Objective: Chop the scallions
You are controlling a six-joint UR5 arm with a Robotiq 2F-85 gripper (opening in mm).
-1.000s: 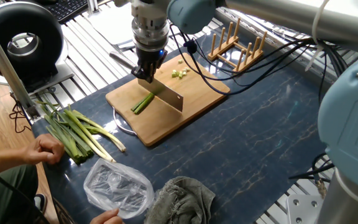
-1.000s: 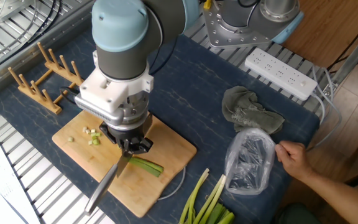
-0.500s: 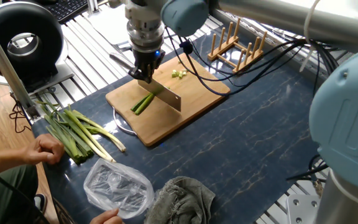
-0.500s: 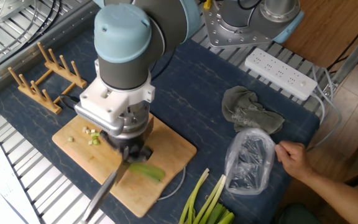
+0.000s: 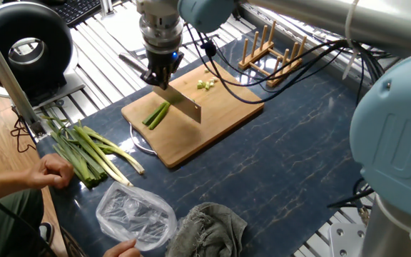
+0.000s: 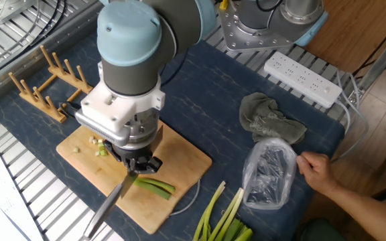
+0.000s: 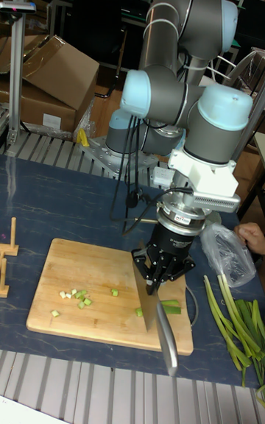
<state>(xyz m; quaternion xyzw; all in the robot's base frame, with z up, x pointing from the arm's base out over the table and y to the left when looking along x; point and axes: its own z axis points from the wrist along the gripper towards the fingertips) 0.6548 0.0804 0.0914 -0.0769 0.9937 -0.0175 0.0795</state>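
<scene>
The wooden cutting board (image 5: 191,125) lies under my gripper (image 5: 160,77), which is closed on the top of a knife's blade, near the handle. Beside the blade lie two short pieces of the scallions (image 5: 156,115); small cut bits (image 5: 205,84) are further away on the board. The uncut stalks (image 5: 91,151) wait well apart, off the board. I judge I am between two cuts. Next I must place the blade across the pieces and press down.

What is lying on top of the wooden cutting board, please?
On the cutting board lie two green scallion pieces, a few small chopped bits, and the knife blade held by the gripper. What the blade covers cannot be seen.
</scene>
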